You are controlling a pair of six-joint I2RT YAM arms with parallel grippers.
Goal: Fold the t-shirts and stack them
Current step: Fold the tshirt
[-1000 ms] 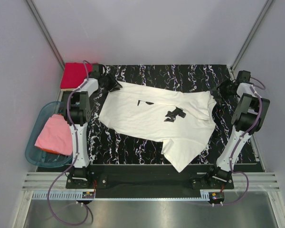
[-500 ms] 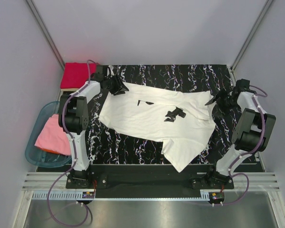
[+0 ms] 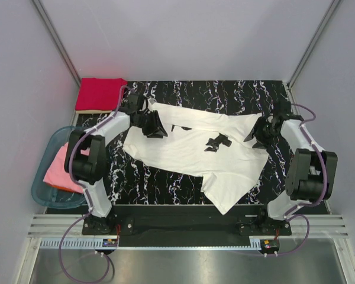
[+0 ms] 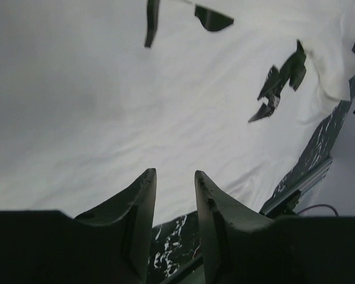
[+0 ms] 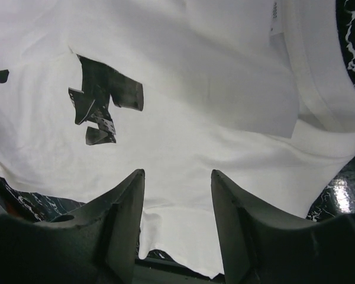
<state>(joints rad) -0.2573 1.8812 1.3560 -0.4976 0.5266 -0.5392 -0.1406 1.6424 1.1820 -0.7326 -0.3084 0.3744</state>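
A white t-shirt (image 3: pixel 195 145) with a black print lies spread and partly folded on the black marbled table (image 3: pixel 225 94). It fills the left wrist view (image 4: pixel 136 106) and the right wrist view (image 5: pixel 195 89). My left gripper (image 3: pixel 154 125) hovers over the shirt's left part, its jaws slightly apart and empty (image 4: pixel 174 174). My right gripper (image 3: pixel 257 131) hovers over the shirt's right edge near the collar, open and empty (image 5: pixel 177 174). A folded red t-shirt (image 3: pixel 99 93) lies at the far left corner. A pink t-shirt (image 3: pixel 65 168) lies in a blue basin.
The blue basin (image 3: pixel 41 195) stands off the table's left edge. Grey walls close in the back and sides. A metal rail (image 3: pixel 183 228) runs along the near edge by the arm bases.
Both grippers have moved inward from the table's far corners to above the white shirt. The shirt has hardly moved.
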